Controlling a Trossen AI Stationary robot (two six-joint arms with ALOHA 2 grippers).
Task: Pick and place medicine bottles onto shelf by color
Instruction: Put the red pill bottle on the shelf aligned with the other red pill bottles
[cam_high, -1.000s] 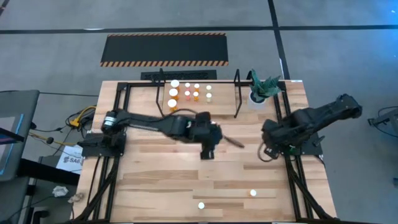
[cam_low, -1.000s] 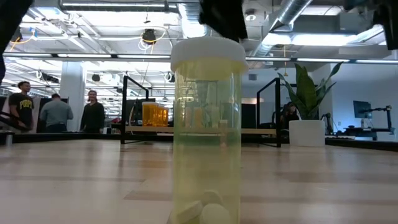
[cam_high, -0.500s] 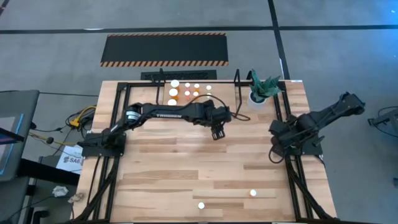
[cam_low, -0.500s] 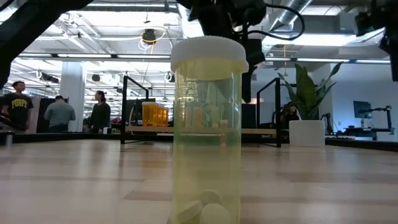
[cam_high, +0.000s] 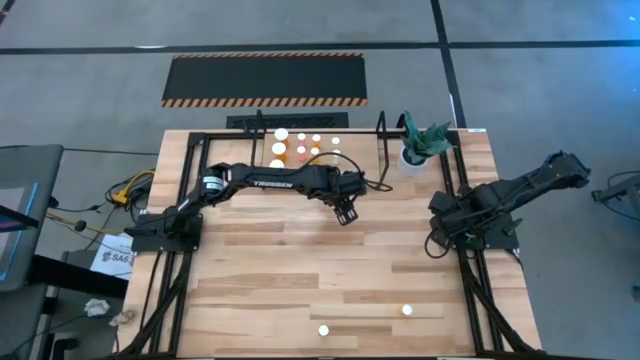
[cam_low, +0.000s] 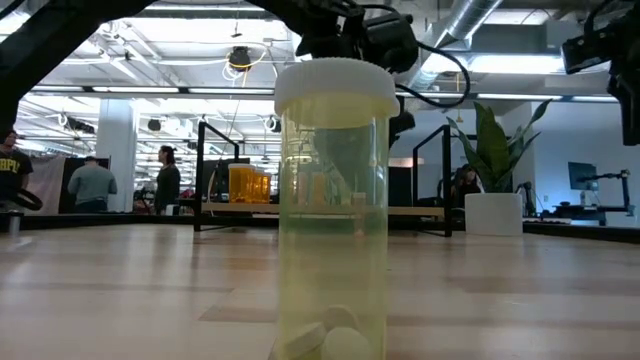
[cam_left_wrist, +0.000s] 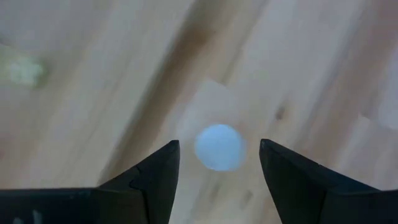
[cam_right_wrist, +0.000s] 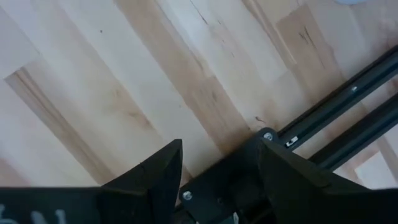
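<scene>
1. Left gripper (cam_high: 346, 213): over mid-table, just in front of the low black-bar shelf with light wood floor (cam_high: 383, 150). Jaws parted, nothing between them. Wrist view shows a blurred round white cap (cam_left_wrist: 219, 147) on the wood in the gap, well below the fingers.
2. Right gripper (cam_right_wrist: 219, 163): parked over the table's right edge by the black frame rail (cam_right_wrist: 348, 106); jaws apart, empty.
3. Risk: 2 white-capped bottles (cam_high: 407, 310) remain at the near edge, well apart from the shelf; long carry, so a weak grip could drop one.
4. Risk: shelf row is tight; a wide approach may topple bottles already placed.
5. Risk: pale bottle could be sorted wrong, colours being close.
6. Shelf contents: approx. 8 white-capped bottles (cam_high: 300, 152), orange and pale, grouped at its left two-thirds. Right third bare.
7. Clear yellowish bottle with white cap (cam_low: 334, 210): upright, 2 or so white tablets at its bottom.
</scene>
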